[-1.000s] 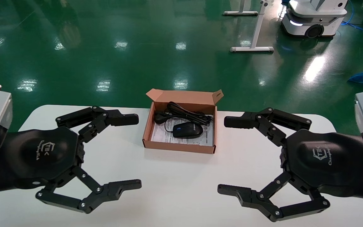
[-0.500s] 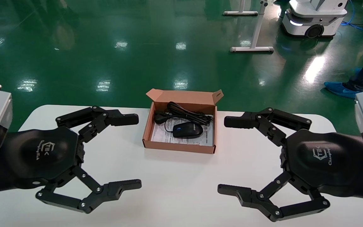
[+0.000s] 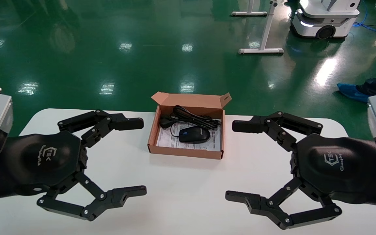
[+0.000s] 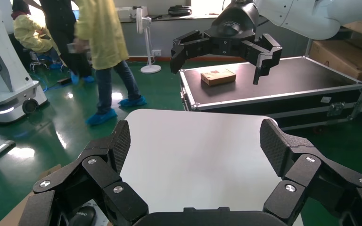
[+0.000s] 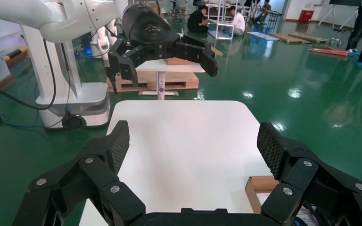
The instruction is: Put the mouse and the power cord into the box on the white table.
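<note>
While the mouse (image 3: 194, 134) stays in the box (image 3: 186, 151), both grippers remain unmoved, jaws spread wide.

Black linkage tools (image 3: 135, 156), silver screws, grey cuffs

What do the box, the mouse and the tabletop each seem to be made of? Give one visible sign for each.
The box: brown cardboard, matte, with folded tabbed flaps. The mouse: probably black plastic, going by its smooth moulded shell with a faint sheen. The white table: smooth white surface with rounded corners, perhaps laminate; the material underneath cannot be told.
</note>
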Available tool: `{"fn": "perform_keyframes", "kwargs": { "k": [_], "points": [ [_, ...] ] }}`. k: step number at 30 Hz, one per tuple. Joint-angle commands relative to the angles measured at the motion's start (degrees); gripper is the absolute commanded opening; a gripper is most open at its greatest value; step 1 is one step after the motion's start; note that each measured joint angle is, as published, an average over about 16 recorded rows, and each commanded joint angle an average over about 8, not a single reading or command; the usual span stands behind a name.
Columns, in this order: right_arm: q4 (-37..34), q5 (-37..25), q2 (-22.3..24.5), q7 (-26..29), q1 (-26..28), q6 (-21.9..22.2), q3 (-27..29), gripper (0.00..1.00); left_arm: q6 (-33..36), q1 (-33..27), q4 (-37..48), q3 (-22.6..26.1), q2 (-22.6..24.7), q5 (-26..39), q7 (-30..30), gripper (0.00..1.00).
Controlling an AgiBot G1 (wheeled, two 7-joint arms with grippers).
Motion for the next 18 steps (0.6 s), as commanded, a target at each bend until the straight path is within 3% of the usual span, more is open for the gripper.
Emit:
{"fn": "perform_keyframes", "kwargs": {
  "k": [1,18],
  "points": [
    [0.0,0.0,0.0,0.0,0.0,0.0,0.0,1.00,0.0,0.0,0.0,0.0,0.0,0.0,0.0,1.00],
    [0.0,0.0,0.0,0.0,0.0,0.0,0.0,1.00,0.0,0.0,0.0,0.0,0.0,0.0,0.0,1.00]
  ]
}}
